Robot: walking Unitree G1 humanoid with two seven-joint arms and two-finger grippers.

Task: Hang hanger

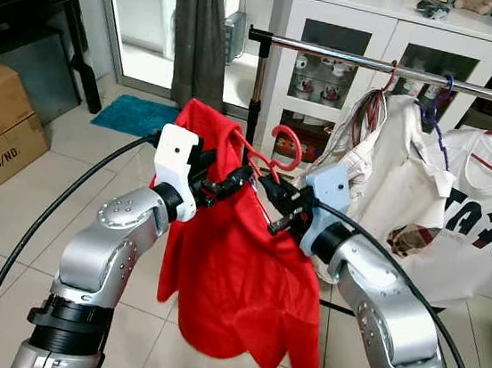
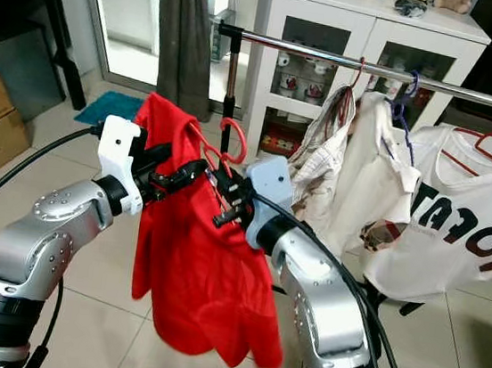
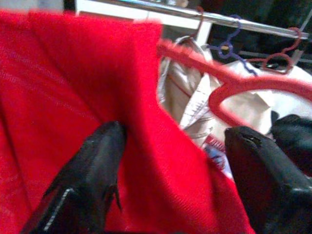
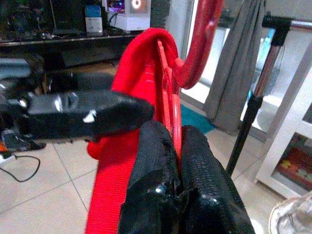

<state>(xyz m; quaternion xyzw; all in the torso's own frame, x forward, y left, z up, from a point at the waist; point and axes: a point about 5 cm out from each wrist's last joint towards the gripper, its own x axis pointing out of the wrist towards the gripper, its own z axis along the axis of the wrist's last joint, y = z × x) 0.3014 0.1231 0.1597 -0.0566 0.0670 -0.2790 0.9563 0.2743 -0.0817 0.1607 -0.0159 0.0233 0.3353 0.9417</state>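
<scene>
The hanger (image 1: 277, 147), with a red shirt (image 1: 235, 272) on it, is not yet on the rail (image 1: 404, 70). The right gripper (image 1: 274, 190) pinches its neck; the left gripper (image 1: 233, 182), fingers apart, is around the shirt's shoulder.

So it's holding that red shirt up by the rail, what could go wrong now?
The right claw pinches only the thin hanger below its hook, so it might twist or slip. The shirt hangs lopsided, bunched toward the left claw, and could slide off. The hook still sits below the rail, near the other hung clothes, so it might snag them on the way up.
</scene>
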